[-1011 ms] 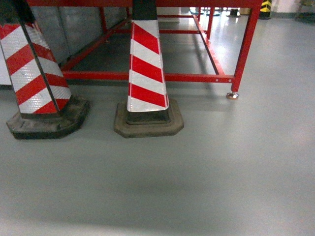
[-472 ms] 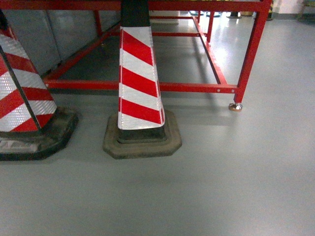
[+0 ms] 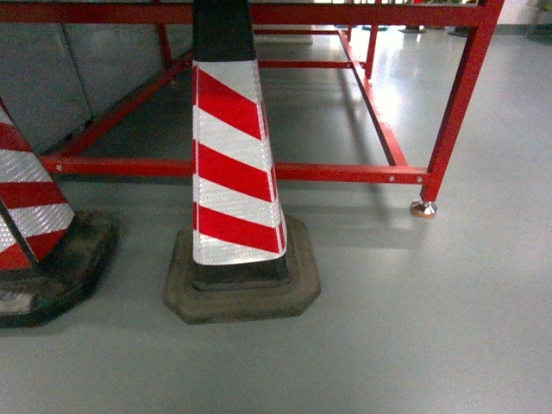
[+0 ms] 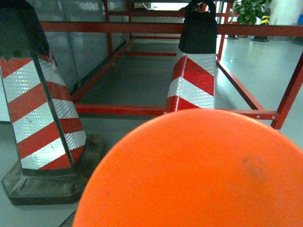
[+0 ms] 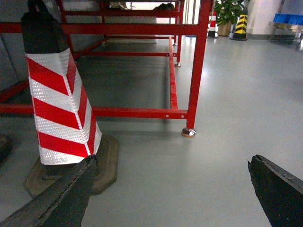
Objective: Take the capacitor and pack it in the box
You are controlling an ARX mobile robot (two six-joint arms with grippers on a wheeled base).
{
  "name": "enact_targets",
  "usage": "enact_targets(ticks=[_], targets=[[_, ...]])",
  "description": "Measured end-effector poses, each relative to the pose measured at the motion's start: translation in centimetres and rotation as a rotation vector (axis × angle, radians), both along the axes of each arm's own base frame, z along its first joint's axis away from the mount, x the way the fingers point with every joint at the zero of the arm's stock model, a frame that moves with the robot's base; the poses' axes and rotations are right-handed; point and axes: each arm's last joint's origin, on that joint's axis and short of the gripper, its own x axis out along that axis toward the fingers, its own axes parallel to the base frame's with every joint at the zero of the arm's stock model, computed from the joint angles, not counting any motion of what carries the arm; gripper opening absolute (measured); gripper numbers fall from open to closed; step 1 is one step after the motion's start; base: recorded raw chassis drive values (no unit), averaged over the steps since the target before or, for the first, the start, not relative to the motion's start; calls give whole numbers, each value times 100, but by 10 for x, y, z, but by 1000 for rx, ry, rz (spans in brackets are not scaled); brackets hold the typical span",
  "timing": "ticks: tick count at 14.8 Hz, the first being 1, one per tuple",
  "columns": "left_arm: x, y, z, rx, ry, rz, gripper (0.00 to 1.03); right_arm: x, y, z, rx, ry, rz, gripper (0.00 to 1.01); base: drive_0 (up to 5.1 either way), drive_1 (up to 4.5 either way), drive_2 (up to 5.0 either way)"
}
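The pale pink-beige box does not show in any of the three views, so where it lies relative to the grippers cannot be told. The right gripper (image 5: 173,189) shows only in its own wrist view, as two dark fingers (image 5: 61,198) at the near left and near right corners of the picture, spread wide apart with bare grey floor (image 3: 448,328) between them and nothing held. The left gripper does not show: a large smooth orange rounded surface (image 4: 199,175) fills the near part of the left wrist view, and what it belongs to cannot be told. Just ahead on the floor stands a red-and-white striped traffic cone with a black top and a dark rubber base (image 3: 231,181), upright, its base resting flat. A second striped cone of the same kind (image 3: 30,233) stands at the far left edge of the head view, near the first but apart from it. Behind both cones runs a red painted steel frame (image 3: 345,172) with a low crossbar and an upright post ending in a small metal foot (image 3: 423,208) on the floor to the right. Grey panels (image 3: 52,78) stand behind the frame on the far left. Far off to the right, in the right wrist view, a potted green plant (image 5: 227,12) and a yellow-and-black striped cone (image 5: 241,26) stand by the wall.
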Motion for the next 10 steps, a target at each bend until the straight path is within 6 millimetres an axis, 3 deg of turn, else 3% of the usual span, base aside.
enact_targets(ticks=[10], targets=[[0, 0, 0, 0, 2, 0, 43, 0, 0, 0, 0, -2, 0, 98, 0, 429, -428]])
